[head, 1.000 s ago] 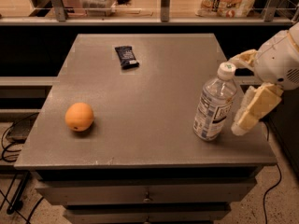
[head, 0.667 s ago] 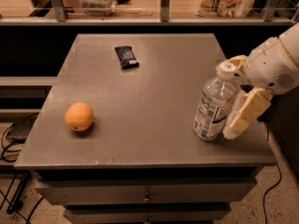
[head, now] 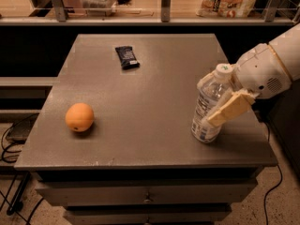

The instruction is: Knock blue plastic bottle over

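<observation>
At the right of the frame, the robot's white arm [head: 267, 67] reaches in over a grey tabletop [head: 145, 102], its gripper [head: 229, 109] touching the right side of the blue plastic bottle [head: 207, 111]. The bottle stands near the table's right edge, white cap on. The gripper is partly open. An orange [head: 79, 117] sits at left and a dark snack wrapper [head: 127, 57] lies toward the far edge.

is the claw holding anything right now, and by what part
Cannot tell. The claw lies against the right side of the blue plastic bottle, about mid-body, but no grip around it is visible.
</observation>
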Motion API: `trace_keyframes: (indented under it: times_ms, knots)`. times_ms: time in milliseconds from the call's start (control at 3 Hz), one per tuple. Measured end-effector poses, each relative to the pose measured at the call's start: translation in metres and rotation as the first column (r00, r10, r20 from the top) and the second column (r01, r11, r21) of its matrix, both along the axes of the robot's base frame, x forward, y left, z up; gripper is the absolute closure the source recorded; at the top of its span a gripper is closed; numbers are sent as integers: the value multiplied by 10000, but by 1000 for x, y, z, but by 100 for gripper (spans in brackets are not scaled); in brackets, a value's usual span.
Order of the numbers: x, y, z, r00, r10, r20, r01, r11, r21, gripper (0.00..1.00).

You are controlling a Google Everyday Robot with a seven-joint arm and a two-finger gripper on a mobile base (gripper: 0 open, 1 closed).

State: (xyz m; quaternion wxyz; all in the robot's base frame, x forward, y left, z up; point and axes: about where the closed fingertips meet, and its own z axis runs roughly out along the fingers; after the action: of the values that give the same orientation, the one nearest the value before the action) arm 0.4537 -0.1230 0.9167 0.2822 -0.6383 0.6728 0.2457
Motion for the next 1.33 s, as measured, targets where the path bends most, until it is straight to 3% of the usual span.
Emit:
trace_keyframes:
  times_ms: [333,667,1000,1333]
  knots:
    - [9,7,8,9999,-104,61,104,9999,-92,64]
    - [32,7,22,9966,-599,573,668,9895,-1278,88]
    - [58,12,33,9867,-909,1349,1263,9506,-2835,100]
    - [77,24,24,9781,-725,1951,1514,8910,-4279,83]
